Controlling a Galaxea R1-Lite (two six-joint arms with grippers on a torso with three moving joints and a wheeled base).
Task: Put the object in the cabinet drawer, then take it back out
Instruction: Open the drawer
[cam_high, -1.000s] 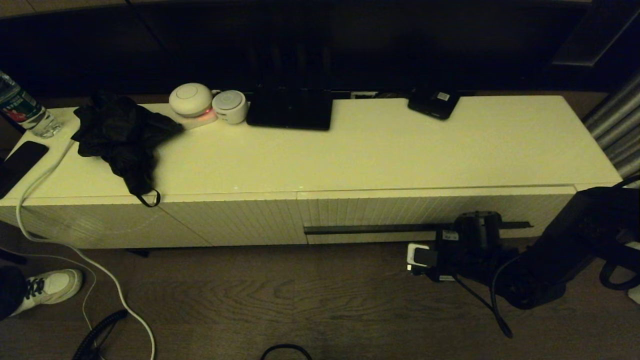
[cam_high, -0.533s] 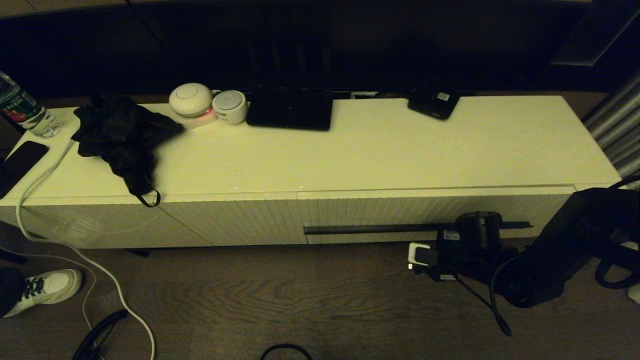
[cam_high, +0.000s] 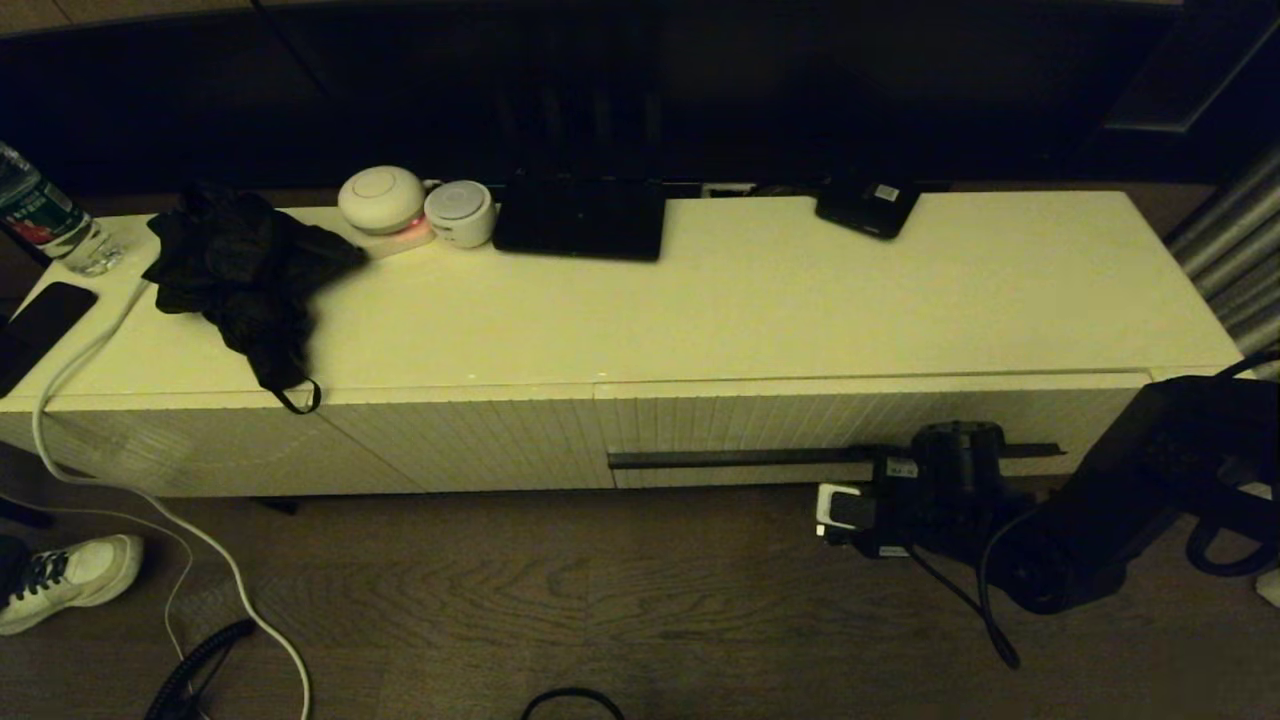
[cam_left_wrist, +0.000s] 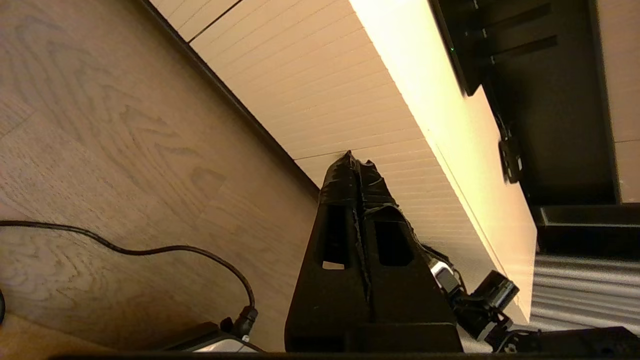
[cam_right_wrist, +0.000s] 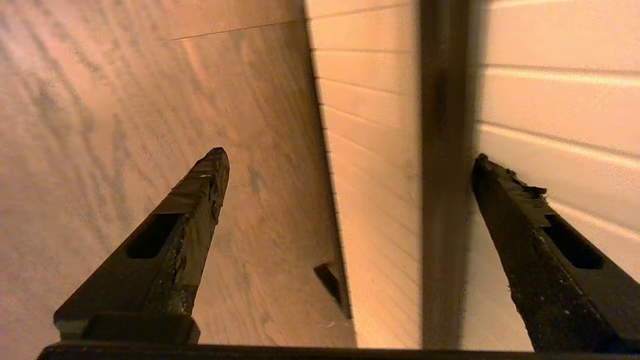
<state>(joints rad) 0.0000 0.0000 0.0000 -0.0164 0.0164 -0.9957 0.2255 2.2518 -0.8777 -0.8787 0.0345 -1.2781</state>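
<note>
The cabinet drawer (cam_high: 800, 425) is closed, its cream ribbed front flush with the ribbed panel to its left. My right gripper (cam_high: 950, 440) is low in front of the drawer, at the right part of the dark handle bar (cam_high: 740, 458). In the right wrist view the gripper (cam_right_wrist: 350, 155) is open and the handle bar (cam_right_wrist: 442, 175) runs between its fingers, close to one finger (cam_right_wrist: 505, 200) and apart from it. My left gripper (cam_left_wrist: 357, 159) is shut on nothing, parked low over the floor. The bottle with the blue-and-white label is out of view.
On the cabinet top lie a black cloth (cam_high: 240, 270), two white round devices (cam_high: 382, 198), a black tablet (cam_high: 580, 218) and a black gadget (cam_high: 866, 207). A bottle with a dark green label (cam_high: 45, 215) stands far left. A white cable (cam_high: 150, 510) and a shoe (cam_high: 75, 580) are on the floor.
The right arm has barely shifted at the handle bar. The shoe at the lower left has slid a little to the left.
</note>
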